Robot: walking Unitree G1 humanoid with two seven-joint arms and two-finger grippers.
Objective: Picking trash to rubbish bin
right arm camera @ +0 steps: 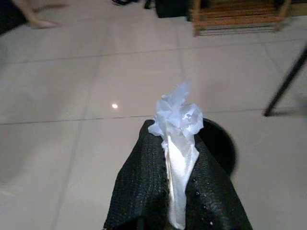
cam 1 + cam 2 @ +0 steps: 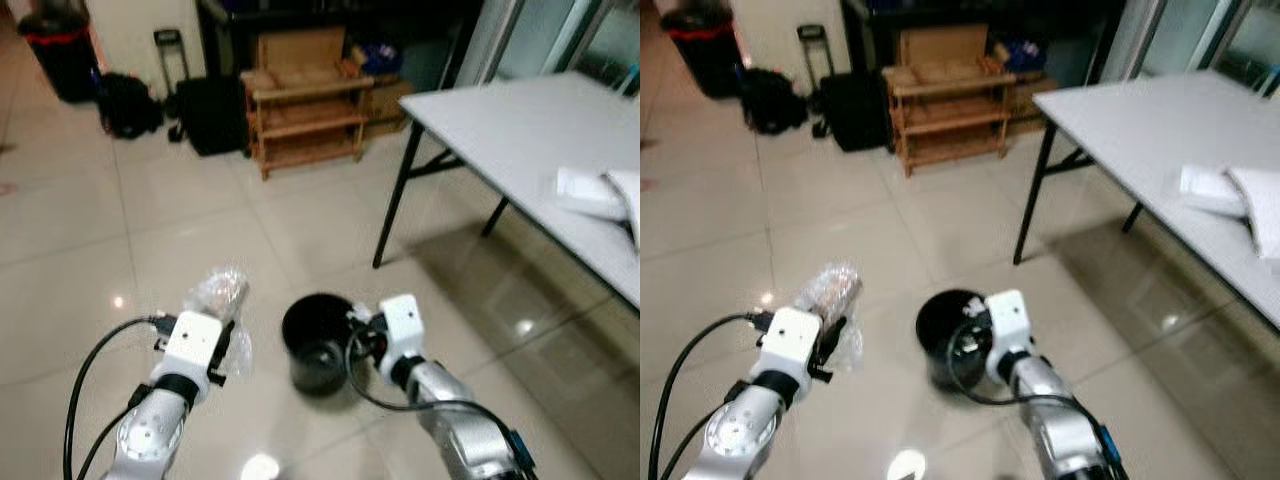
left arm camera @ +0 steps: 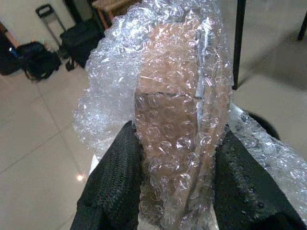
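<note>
While both arms carry trash toward the bin, these notes go view by view.

Head views: the black rubbish bin [image 2: 318,340] stands open on the tiled floor between the two arms. The left gripper [image 2: 222,325] holds a wad of bubble wrap [image 2: 218,292] just to the left of the bin, over bare floor. The right gripper [image 2: 362,328] sits at the bin's right rim.

Left wrist view: the black fingers [image 3: 115,177] are clamped on either side of the bubble wrap [image 3: 172,105], which bulges well past them. The bin's rim [image 3: 261,125] peeks from behind the wrap.

Right wrist view: the fingers [image 1: 144,187] are pressed together on a crumpled white paper [image 1: 178,120]; the bin [image 1: 218,141] lies just ahead of the tips.

Advice, right arm: probably carry the tips forward until the paper hangs over the dark opening, then release.

Advice, left arm: the wrap is bulky and light, so centre it over the mouth before letting go.

Risk: releasing at the rim could spill either piece onto the tiles.
</note>
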